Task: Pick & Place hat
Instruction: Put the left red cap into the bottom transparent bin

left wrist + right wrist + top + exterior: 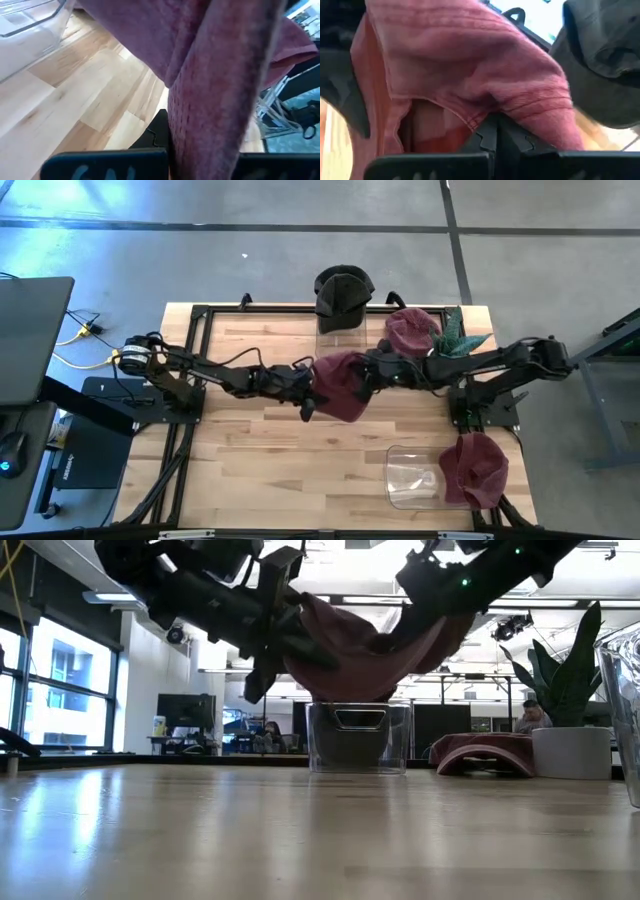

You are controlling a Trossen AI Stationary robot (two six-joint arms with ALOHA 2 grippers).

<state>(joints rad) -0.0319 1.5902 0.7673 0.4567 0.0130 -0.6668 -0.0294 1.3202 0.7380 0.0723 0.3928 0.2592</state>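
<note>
1. Both arms reach to mid-counter; left hand & right hand each pinch the hat, held above counter.
2. Fingertips buried in cloth in wrist views.

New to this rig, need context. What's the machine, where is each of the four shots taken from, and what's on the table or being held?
Two dark robot arms work at a wooden table. One picture looks straight down, one looks level across the tabletop, and two come from cameras on the arms' wrists.

Mid-table, both arms hold one maroon hat in the air between them: the left end effector and the right end effector are each shut on its fabric.

Also on the table: a black cap on a clear stand at the far edge, a second maroon hat beside a potted plant, and a third maroon hat against a clear container.
</note>
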